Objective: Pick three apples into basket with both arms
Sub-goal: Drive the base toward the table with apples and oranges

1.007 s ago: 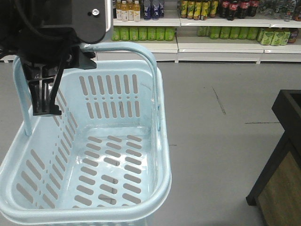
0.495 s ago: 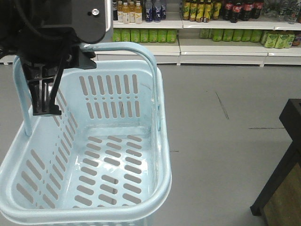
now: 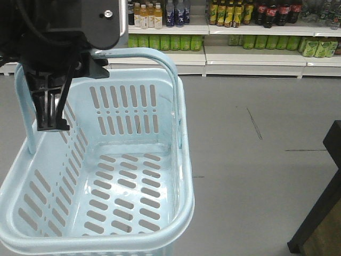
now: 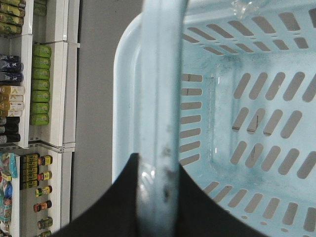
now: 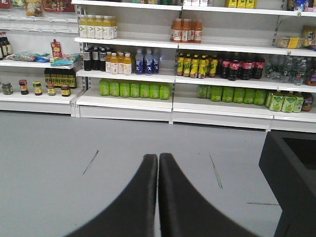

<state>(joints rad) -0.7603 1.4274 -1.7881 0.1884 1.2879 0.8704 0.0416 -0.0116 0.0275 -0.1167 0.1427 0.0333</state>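
Where the hoop handle (image 4: 160, 74) passes between its black fingers (image 4: 123, 197), my left claw (image 4: 157, 163) is clamped on it. The pale blue basket (image 3: 133, 242) fills the left of the front view, handle upright, over the grey floor (image 3: 256, 160). My right claw (image 5: 158, 158) is closed, fingers pressed together, facing the drink shelves (image 5: 148, 101). A dark cabinet (image 5: 291, 168) stands at far right.

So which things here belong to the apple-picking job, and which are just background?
Job: basket, empty; its handle, clamped in the left gripper; right gripper, fingers together, holding nothing.
Background: shelves of bottled drinks; dark counter; grey floor.
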